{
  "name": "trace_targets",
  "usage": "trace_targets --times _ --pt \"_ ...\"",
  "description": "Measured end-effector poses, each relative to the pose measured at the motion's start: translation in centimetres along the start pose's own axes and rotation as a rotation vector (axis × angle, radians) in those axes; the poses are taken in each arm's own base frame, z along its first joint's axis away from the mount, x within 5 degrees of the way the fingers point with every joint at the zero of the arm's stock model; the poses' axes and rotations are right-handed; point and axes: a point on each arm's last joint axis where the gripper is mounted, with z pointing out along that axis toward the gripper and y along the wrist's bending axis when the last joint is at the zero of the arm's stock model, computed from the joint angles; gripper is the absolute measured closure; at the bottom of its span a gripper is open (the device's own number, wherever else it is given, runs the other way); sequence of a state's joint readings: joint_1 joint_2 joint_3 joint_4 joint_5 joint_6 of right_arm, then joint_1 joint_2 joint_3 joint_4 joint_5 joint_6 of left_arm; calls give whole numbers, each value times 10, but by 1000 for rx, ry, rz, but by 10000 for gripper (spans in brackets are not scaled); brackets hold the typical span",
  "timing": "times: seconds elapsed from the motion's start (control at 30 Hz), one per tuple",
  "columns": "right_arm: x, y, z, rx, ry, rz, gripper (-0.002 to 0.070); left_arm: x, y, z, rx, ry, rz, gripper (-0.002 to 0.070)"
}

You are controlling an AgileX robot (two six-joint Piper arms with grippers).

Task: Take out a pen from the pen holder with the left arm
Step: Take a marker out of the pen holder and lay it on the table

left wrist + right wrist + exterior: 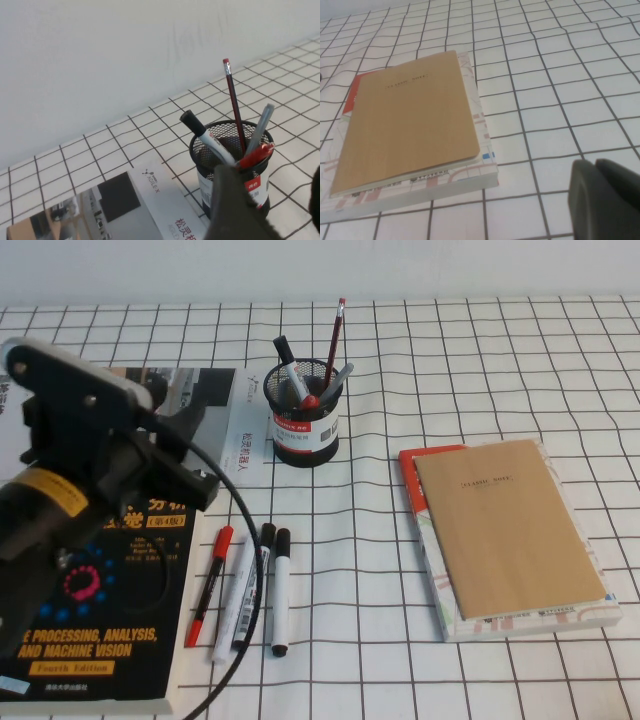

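A black mesh pen holder (305, 430) stands at the middle back of the table. It holds a red pencil (334, 340), a black-capped marker (285, 352), a grey pen (340, 375) and a red pen (312, 400). My left gripper (195, 480) hovers above the book to the holder's left and nearer me. In the left wrist view the left gripper (272, 200) is open and empty, with the holder (232, 160) beyond it. My right gripper (595, 167) is shut and empty over bare tablecloth beside the tan notebook (410, 125).
Several pens (245, 585) lie side by side on the cloth in front of the holder. A large dark textbook (100, 640) lies at the left with a white booklet (245, 420) behind it. The tan notebook (505, 530) lies on a thicker book at the right.
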State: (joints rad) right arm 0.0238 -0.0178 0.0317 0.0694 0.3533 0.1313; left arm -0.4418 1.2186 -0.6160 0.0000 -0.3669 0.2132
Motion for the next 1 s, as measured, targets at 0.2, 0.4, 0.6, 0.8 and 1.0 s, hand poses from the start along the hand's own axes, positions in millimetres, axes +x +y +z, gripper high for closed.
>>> trace_targets --times 0.2,0.4,0.6,0.8,1.0 --pt "0 0 0 0 0 0 692 10 -8 40 58 -12 117 288" --pt "0 0 0 0 0 0 692 25 -21 70 138 -72 221 277" --pt "0 0 0 0 0 0 693 45 -30 100 203 -52 265 277" --pt "0 0 0 0 0 0 692 51 -35 125 235 -73 264 277" --pt "0 0 0 0 0 0 692 61 -37 145 245 -56 237 277"
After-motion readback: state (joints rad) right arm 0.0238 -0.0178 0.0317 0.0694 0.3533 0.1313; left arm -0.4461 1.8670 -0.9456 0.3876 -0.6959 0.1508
